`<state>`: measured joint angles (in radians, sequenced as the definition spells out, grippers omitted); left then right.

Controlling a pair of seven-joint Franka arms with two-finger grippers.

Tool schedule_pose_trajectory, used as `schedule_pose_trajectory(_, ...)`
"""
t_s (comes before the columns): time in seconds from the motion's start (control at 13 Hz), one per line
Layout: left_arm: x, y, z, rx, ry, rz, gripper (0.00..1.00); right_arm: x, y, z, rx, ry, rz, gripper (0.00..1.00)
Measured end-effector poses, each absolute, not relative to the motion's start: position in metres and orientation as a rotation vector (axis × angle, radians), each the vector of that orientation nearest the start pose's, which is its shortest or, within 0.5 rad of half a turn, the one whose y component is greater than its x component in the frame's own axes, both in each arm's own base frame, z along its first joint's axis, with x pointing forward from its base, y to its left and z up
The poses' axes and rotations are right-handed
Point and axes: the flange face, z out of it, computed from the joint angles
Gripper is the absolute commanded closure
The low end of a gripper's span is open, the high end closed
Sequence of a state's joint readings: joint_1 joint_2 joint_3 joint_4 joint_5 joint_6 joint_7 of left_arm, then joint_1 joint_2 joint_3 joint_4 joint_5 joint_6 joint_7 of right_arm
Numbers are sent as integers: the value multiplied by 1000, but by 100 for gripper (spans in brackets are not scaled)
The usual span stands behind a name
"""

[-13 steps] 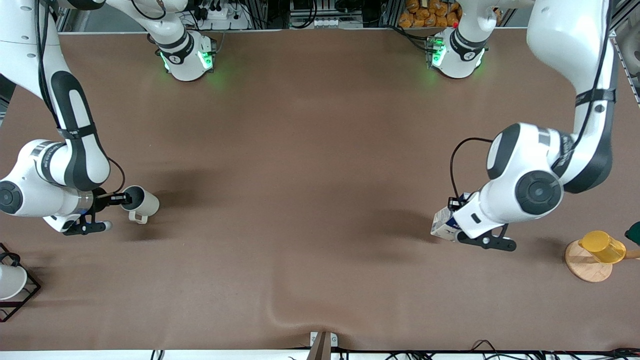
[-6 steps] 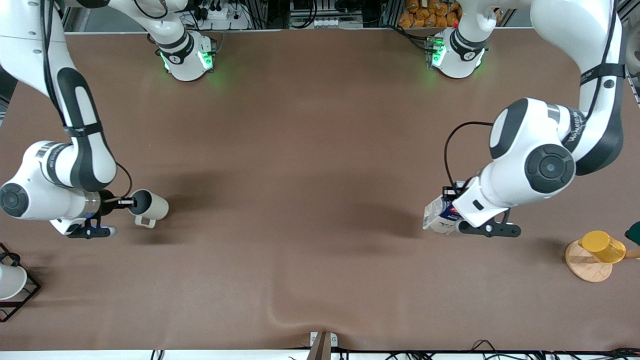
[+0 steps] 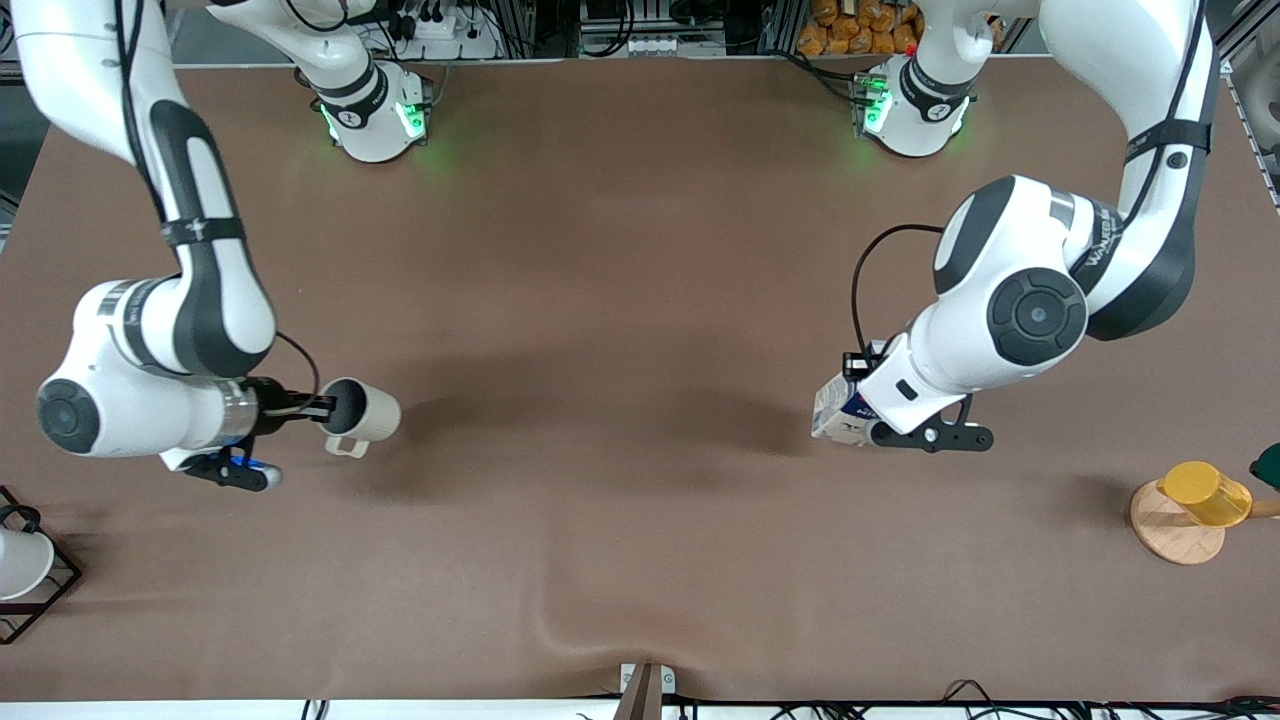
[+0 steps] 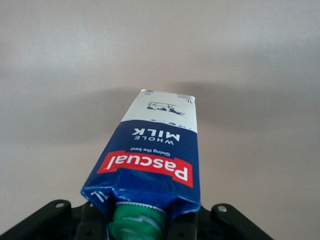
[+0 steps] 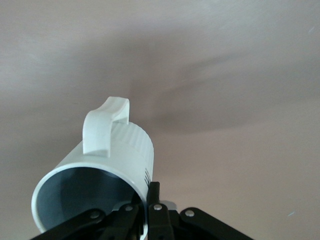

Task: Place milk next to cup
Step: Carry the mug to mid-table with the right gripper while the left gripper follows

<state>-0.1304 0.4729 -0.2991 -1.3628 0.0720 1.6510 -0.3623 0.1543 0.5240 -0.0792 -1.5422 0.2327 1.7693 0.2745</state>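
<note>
Table (image 3: 640, 250), brown covering, 2 Franka arms based along its far edge.

Left arm, reaching over the table toward its own end. Left gripper (image 3: 868, 408) closed on the milk carton's gabled top, green cap between the fingers in the left wrist view.

Right arm, reaching over its own end of the table. Right gripper (image 3: 318, 408) pinched shut on the beige mug's rim, 1 finger inside the grey interior, 1 outside.

Milk carton (image 3: 832, 415): dark blue Pascual whole milk, red label band, whitish base. Held tilted in the air over the table, base pointing toward the table's middle.

Beige mug (image 3: 362, 412): ribbed wall, small side handle. Held on its side in the air, mouth toward the gripper.

Wooden disc (image 3: 1172, 530) with yellow cup (image 3: 1205, 492) on it, at the left arm's end, nearer the front camera than the carton.

Black wire rack (image 3: 40, 590) holding a white cup (image 3: 18, 562), at the right arm's end, nearer the front camera than the mug.

Task status: both items grasped and lifted, well apart with bare table between them. Remaining, by judgement: bring them together, stand both upright, release with the carton just beside the mug.
</note>
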Motion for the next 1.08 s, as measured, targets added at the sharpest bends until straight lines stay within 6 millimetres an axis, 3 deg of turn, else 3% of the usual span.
schedule_pose_trajectory(0.23, 622, -255, 457, -3132, 60, 264, 100, 643, 184, 336, -2956, 583, 459, 100)
schedule_pose_trajectory(0.46, 614, -272, 459, -3137, 39, 267, 100, 624, 273, 335, -2944, 722, 359, 100)
schedule_pose_trajectory(0.77, 609, -282, 460, -3140, 30, 271, 100, 595, 388, 301, -2884, 887, 216, 100)
schedule_pose_trajectory(0.92, 605, -290, 460, -3139, 36, 272, 100, 584, 431, 277, -2852, 936, 165, 100)
schedule_pose_trajectory(1.08, 604, -292, 460, -3138, 27, 271, 100, 577, 451, 255, -2843, 965, 152, 100)
